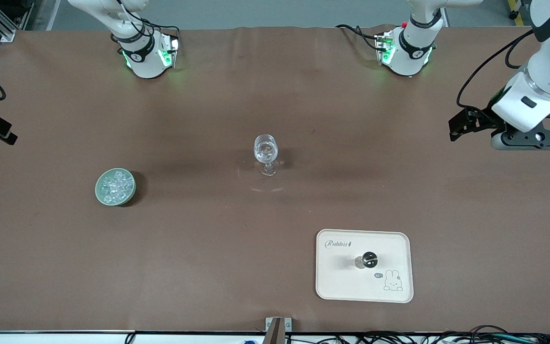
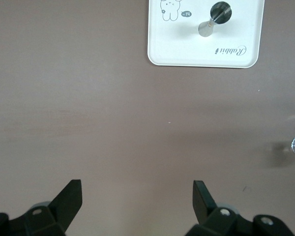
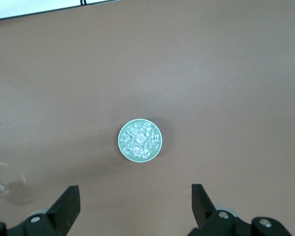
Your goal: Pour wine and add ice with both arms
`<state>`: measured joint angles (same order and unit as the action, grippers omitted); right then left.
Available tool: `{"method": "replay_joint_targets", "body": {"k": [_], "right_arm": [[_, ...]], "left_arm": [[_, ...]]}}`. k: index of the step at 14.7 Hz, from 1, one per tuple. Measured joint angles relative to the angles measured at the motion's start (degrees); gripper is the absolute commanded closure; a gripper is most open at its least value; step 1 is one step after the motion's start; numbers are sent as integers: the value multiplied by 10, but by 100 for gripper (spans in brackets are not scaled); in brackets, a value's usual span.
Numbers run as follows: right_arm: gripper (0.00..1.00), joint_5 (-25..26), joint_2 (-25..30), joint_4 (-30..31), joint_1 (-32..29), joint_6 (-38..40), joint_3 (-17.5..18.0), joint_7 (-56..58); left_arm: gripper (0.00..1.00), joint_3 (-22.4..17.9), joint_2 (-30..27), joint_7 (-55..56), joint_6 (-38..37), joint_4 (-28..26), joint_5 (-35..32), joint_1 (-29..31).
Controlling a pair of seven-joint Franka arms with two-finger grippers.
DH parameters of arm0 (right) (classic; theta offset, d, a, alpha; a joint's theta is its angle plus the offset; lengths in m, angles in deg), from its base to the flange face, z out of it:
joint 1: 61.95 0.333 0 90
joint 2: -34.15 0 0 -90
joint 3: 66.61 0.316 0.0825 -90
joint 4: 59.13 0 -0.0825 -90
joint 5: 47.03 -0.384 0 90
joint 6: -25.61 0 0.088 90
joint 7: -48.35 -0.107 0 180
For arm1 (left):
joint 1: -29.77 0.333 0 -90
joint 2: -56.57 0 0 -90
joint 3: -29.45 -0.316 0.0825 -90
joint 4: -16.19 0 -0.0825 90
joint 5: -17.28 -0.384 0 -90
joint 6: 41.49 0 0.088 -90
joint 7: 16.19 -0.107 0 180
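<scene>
Right pincer, fingers spread, hangs over table near ice; left pincer likewise empty.

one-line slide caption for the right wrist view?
Open right gripper hangs high over the table, looking down on a green bowl of ice.

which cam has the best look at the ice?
Right wrist view: the ice sits mid-frame, seen straight down in its green bowl, with single cubes distinguishable. The front view shows the same heap smaller, toward the right arm's end of the table. The left wrist view doesn't show it at all.
</scene>
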<state>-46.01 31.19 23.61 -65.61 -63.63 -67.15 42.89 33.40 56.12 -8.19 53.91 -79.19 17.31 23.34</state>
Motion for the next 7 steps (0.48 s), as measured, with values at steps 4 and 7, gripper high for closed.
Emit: {"method": "replay_joint_targets", "body": {"k": [4,7], "right_arm": [[0,0,0,0,0,0,0,0],[0,0,0,0,0,0,0,0]], "left_arm": [[1,-18,-11,0,2,-11,0,-12],[1,-19,-11,0,12,-14,0,-9]]}}
